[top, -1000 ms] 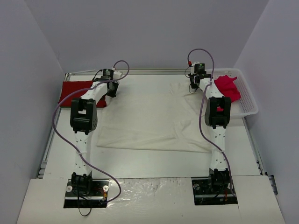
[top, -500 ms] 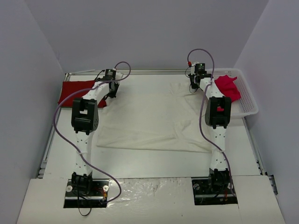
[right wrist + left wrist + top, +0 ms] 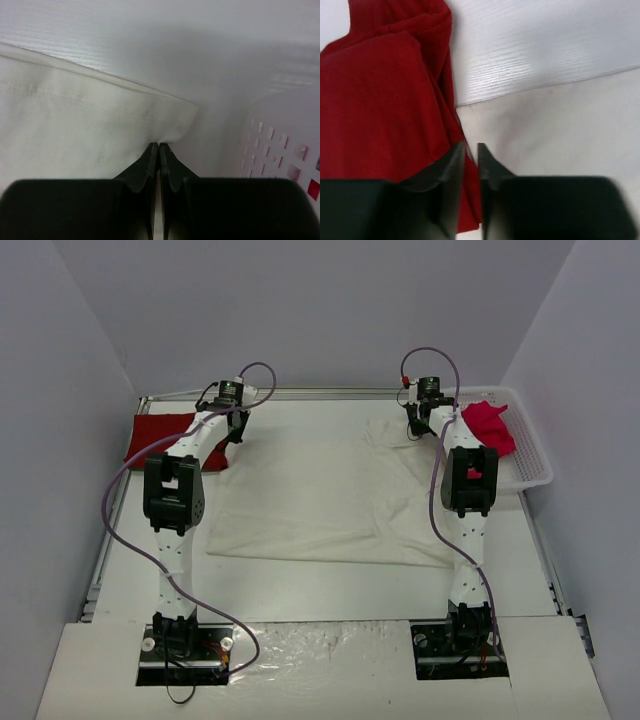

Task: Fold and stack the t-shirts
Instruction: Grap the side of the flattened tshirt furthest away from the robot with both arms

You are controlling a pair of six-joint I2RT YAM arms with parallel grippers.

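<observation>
The large cream-white t-shirt [image 3: 320, 495] lies spread flat across the middle of the table. The red t-shirt [image 3: 160, 435] lies folded at the far left. The pinkish-red t-shirt [image 3: 488, 425] lies bunched in the basket. My left gripper [image 3: 237, 430] sits at the cream shirt's far left corner. In the left wrist view its jaws [image 3: 471, 146] stand a narrow gap apart over the seam where the red shirt [image 3: 380, 100] meets the cream shirt [image 3: 545, 130]. My right gripper [image 3: 416, 427] is shut on the cream shirt's far right corner [image 3: 170, 117], and the cloth puckers at its tips [image 3: 159, 145].
The white lattice basket [image 3: 535, 465] stands at the far right, close beside my right gripper, and its wall shows in the right wrist view [image 3: 285, 145]. A metal rail [image 3: 320, 394] runs along the table's far edge. Grey walls close in on three sides.
My left gripper has moved a little farther back and left, toward the red shirt. My right gripper has edged slightly toward the near side with the cream corner.
</observation>
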